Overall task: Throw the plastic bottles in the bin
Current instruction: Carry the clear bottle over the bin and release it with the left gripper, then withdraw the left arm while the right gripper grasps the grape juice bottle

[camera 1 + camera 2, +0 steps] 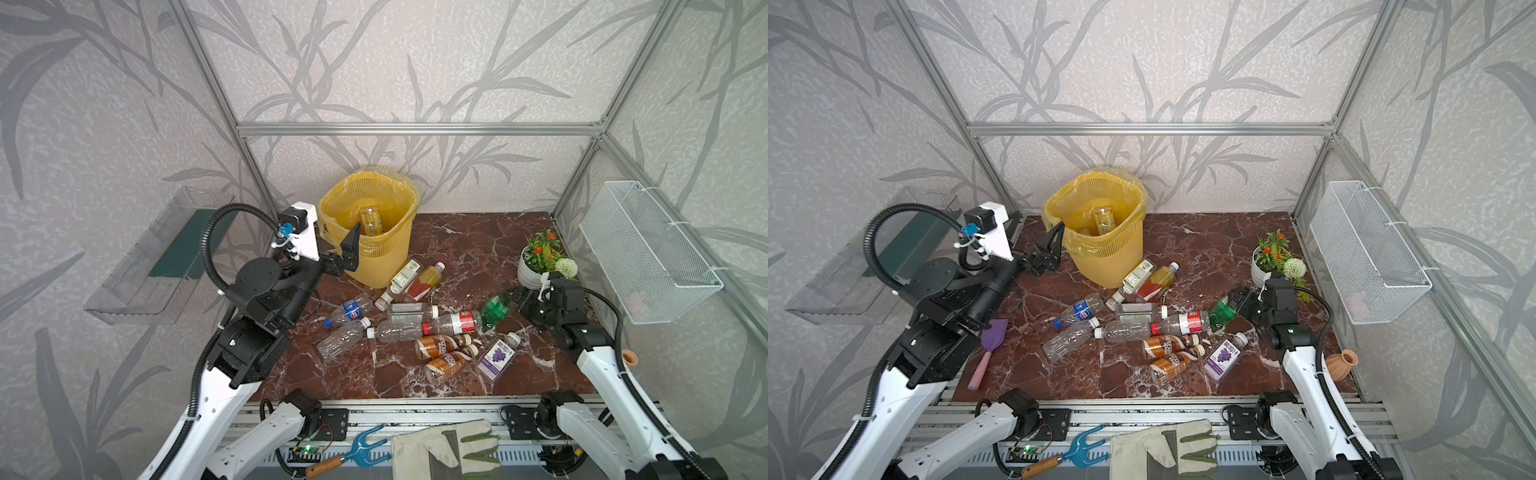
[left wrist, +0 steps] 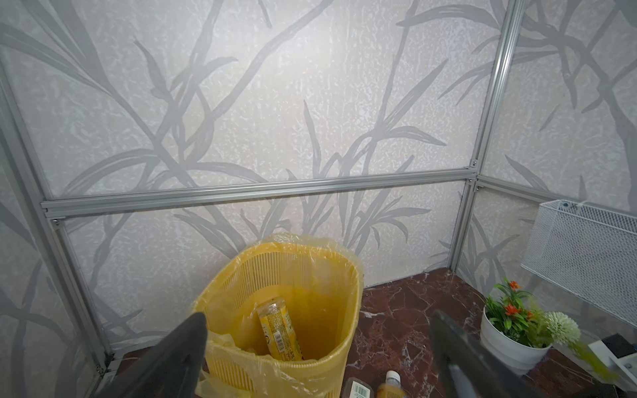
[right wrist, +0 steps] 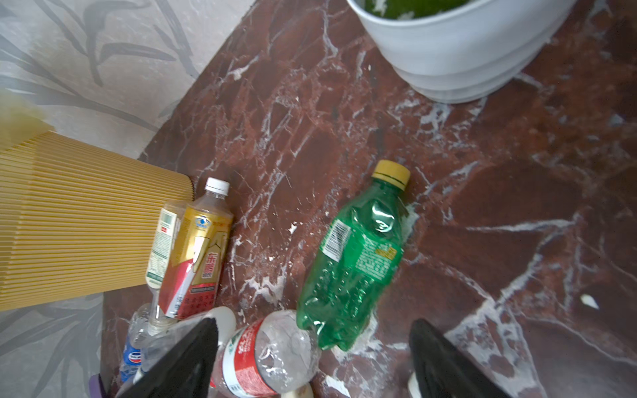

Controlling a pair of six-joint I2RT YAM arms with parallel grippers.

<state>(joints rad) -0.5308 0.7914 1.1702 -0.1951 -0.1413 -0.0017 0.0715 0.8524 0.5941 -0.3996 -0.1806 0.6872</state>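
Note:
The yellow perforated bin (image 1: pixel 382 257) (image 1: pixel 1113 257) stands at the back of the marble table, and a yellow-labelled bottle (image 1: pixel 370 220) (image 2: pixel 279 330) lies inside it. My left gripper (image 1: pixel 347 255) (image 2: pixel 317 318) hangs open and empty at the bin's near-left rim. Several plastic bottles lie in a heap in front of the bin, among them a red-labelled clear one (image 1: pixel 453 323) (image 3: pixel 269 355) and a purple-labelled one (image 1: pixel 496 355). A green bottle (image 1: pixel 496 309) (image 3: pixel 355 262) lies at the heap's right. My right gripper (image 1: pixel 515 301) (image 3: pixel 313 325) is open, low at the green bottle's base, its jaws apart on either side.
A potted plant (image 1: pixel 540 266) in a white pot stands just behind my right gripper. A white wire basket (image 1: pixel 648 257) hangs on the right wall, a clear tray (image 1: pixel 158 257) on the left. A purple trowel (image 1: pixel 988 349) lies near the left arm. A glove (image 1: pixel 444 451) and a blue rake (image 1: pixel 357 455) lie on the front rail.

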